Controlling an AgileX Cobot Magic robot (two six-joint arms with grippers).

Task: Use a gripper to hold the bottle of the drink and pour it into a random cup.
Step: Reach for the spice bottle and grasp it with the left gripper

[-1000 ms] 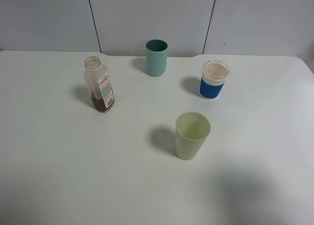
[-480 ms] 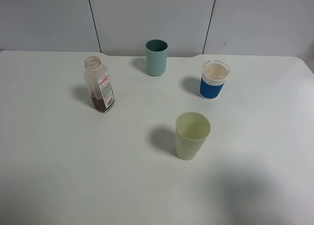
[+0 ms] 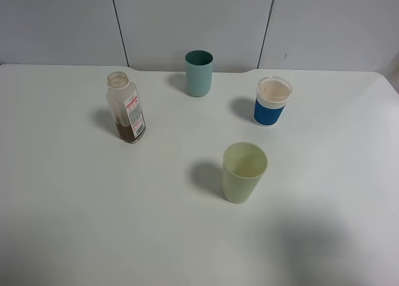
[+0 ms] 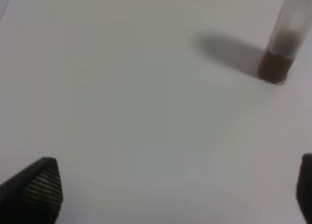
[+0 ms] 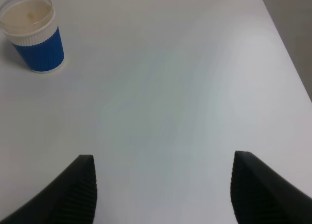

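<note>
The capless clear bottle [image 3: 126, 108] with a white and red label and brown liquid at its bottom stands upright at the left of the table. Its lower part also shows in the left wrist view [image 4: 282, 48]. The pale yellow-green cup [image 3: 244, 172] stands upright and empty in the middle front. Neither arm shows in the exterior high view. My left gripper [image 4: 170, 194] is open and empty, well short of the bottle. My right gripper [image 5: 163, 190] is open and empty over bare table.
A dark teal cup [image 3: 199, 73] stands at the back centre. A white cup with a blue band [image 3: 272, 101] stands at the back right and also shows in the right wrist view [image 5: 33, 33]. The table's right edge [image 5: 287, 63] lies close to the right gripper.
</note>
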